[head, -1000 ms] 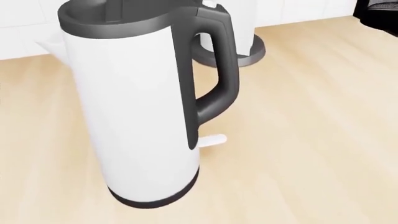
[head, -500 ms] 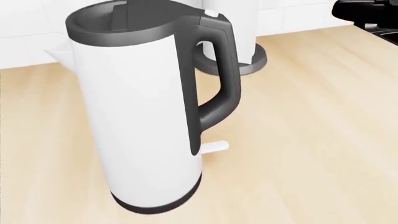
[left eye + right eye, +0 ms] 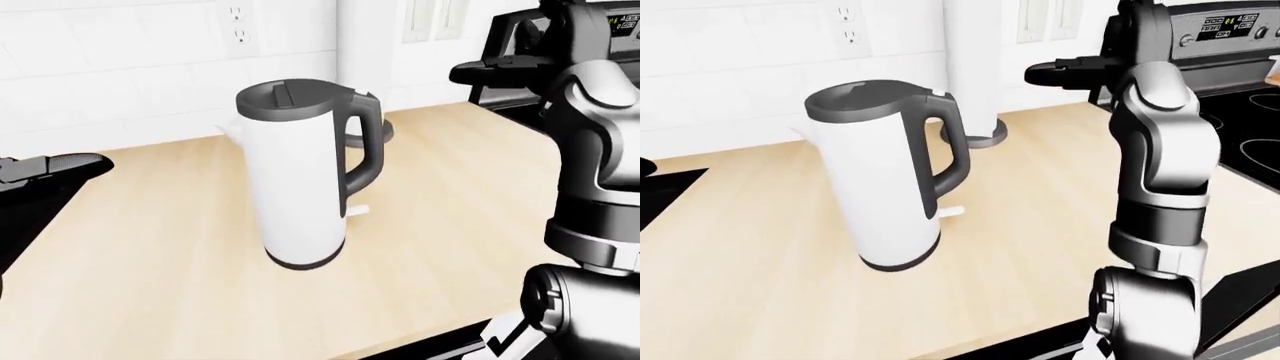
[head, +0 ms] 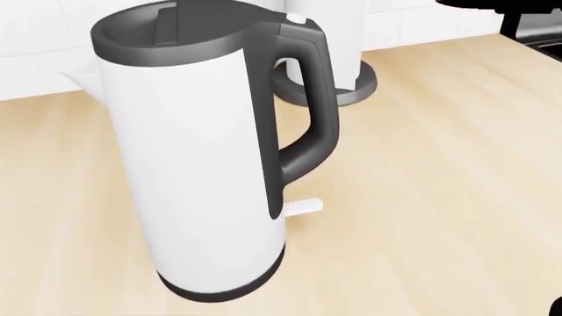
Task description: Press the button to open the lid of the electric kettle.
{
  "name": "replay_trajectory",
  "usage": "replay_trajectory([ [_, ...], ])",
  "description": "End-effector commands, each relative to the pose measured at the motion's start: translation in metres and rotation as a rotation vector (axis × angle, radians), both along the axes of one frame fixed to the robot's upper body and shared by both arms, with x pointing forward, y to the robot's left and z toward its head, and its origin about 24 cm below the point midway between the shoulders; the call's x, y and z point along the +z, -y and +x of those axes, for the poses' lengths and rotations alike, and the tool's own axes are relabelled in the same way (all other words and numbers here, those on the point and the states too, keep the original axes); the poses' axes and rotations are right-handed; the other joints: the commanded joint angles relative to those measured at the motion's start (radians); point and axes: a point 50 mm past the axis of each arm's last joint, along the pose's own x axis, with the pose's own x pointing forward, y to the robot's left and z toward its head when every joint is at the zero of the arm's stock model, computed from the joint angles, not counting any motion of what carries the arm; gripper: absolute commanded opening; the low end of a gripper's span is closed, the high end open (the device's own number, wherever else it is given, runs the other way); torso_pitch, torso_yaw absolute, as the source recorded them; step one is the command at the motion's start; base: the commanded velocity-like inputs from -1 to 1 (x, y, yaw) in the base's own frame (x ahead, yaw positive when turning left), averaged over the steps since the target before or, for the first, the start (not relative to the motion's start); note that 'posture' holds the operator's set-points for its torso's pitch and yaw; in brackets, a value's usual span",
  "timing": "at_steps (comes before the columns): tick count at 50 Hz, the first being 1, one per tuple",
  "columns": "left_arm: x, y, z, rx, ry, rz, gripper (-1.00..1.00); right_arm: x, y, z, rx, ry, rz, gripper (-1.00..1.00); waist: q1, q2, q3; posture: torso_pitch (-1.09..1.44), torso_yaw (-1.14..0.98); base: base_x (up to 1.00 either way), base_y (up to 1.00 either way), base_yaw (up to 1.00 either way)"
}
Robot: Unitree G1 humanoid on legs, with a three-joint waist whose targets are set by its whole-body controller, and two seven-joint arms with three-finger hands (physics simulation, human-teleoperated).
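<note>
The electric kettle (image 3: 297, 176) has a white body with a dark grey lid (image 3: 290, 95) and handle, and stands upright on the wooden counter (image 3: 460, 187). Its lid lies flat and closed. A small white button (image 4: 296, 20) sits at the top of the handle. My right hand (image 3: 1050, 73) is raised to the right of the kettle, about level with its top. Its dark fingers reach out leftwards, open and empty, clear of the button. My left hand (image 3: 60, 166) hangs open at the left edge, well clear of the kettle.
A white appliance on a round dark grey base (image 3: 975, 135) stands close behind the kettle's handle. A stove (image 3: 1240, 97) with black burners borders the counter on the right. A dark area (image 3: 20, 217) lies at the left, and the counter's edge runs along the bottom.
In the head view the dark shape of my right hand has moved left and up along the top right corner. The view shifted slightly a second ago; the kettle stays put.
</note>
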Motion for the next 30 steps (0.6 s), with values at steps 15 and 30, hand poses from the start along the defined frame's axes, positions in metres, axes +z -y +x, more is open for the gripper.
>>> replay_trajectory([
  [15, 0.014, 0.004, -0.004, 0.005, 0.067, 0.049, 1.00, 0.023, -0.019, 0.017, 0.042, 0.071, -0.068, 1.00, -0.005, 0.007, -0.010, -0.31, 0.00, 0.00, 0.00, 0.00],
  [30, 0.014, 0.004, -0.005, 0.007, 0.063, 0.048, 1.00, 0.021, -0.038, 0.036, 0.099, 0.033, -0.063, 1.00, -0.007, 0.015, -0.009, -0.31, 0.00, 0.00, 0.00, 0.00],
])
